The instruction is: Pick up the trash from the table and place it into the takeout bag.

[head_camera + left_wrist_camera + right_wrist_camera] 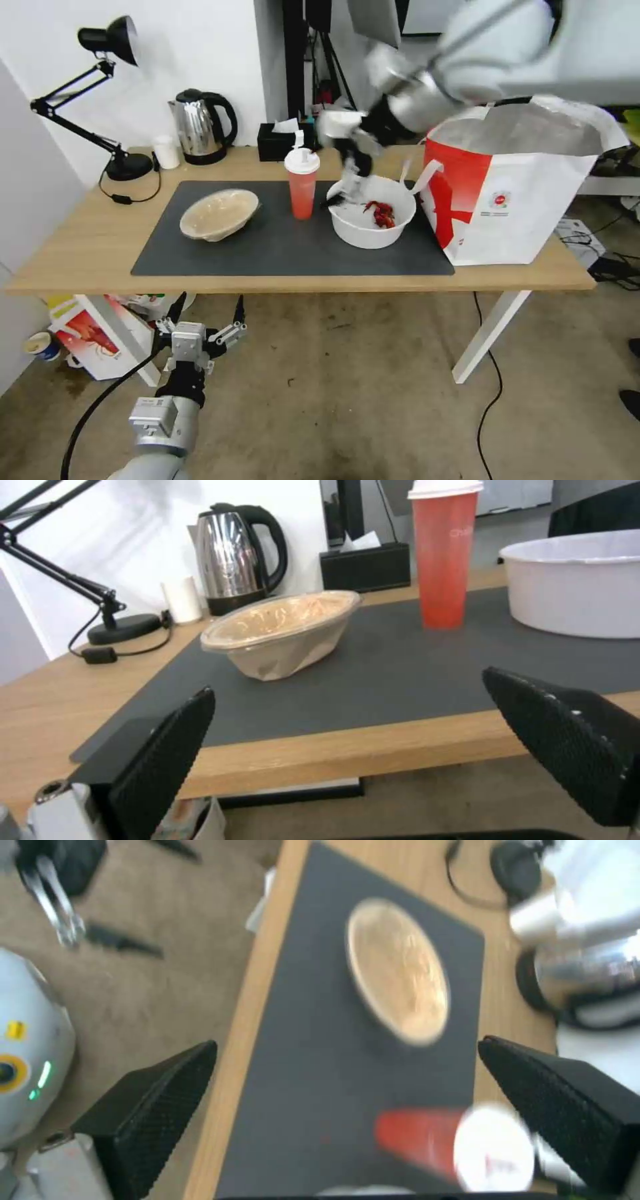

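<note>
On the dark mat of the table stand three pieces of trash: a beige oval bowl, a red cup with a white lid and a white bowl holding red crayfish scraps. The takeout bag stands open at the table's right end. My right gripper hangs open just over the white bowl's rim nearest the cup, holding nothing. In its wrist view the right gripper looks down on the beige bowl and the cup. My left gripper waits open below the table's front edge.
A steel kettle, a black tissue box, a small white cup and a black desk lamp line the table's back edge. A red-and-white printed box sits on the floor under the table's left end.
</note>
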Available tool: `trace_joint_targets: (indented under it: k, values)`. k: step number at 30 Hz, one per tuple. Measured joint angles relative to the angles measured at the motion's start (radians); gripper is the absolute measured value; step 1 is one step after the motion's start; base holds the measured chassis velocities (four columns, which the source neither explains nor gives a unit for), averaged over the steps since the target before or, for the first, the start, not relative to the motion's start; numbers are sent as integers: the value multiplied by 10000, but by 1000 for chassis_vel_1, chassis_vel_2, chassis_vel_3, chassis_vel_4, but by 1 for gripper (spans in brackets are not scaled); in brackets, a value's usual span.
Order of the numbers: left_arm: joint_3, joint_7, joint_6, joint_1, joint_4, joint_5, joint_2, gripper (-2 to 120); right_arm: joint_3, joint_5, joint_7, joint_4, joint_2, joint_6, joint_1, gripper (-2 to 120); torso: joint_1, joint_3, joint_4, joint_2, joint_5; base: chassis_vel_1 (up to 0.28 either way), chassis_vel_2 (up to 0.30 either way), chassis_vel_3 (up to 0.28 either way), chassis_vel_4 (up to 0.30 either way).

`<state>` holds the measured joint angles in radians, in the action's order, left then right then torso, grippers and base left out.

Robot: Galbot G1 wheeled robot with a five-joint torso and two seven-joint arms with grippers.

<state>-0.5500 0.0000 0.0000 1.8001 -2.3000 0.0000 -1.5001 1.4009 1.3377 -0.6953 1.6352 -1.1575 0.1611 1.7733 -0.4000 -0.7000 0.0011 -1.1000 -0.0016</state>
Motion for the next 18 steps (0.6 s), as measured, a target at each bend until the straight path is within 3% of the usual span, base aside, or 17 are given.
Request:
trace_joint_targets:
  k: [7,9,12,18]
  values:
    - [0,0,0,0,0,0,1,100,51,71,-73,-104,-80,80,20,100,0,0,-20,0,24,0,0,0,0]
    - [1,0,0,-1,0,0,0,100,72,85,-166,-139,-125,108,42,100,0,-1,-14,0,21,0,0,0,0]
    - [0,0,0,0,0,0,1,100,118,90,-1084,-434,-56,505,123,100,0,0,-6,0,15,0,0,0,0]
    - [0,0,0,0,0,0,1,100,126,70,-2249,-793,105,1029,213,100,0,-1,-13,0,20,0,0,0,0]
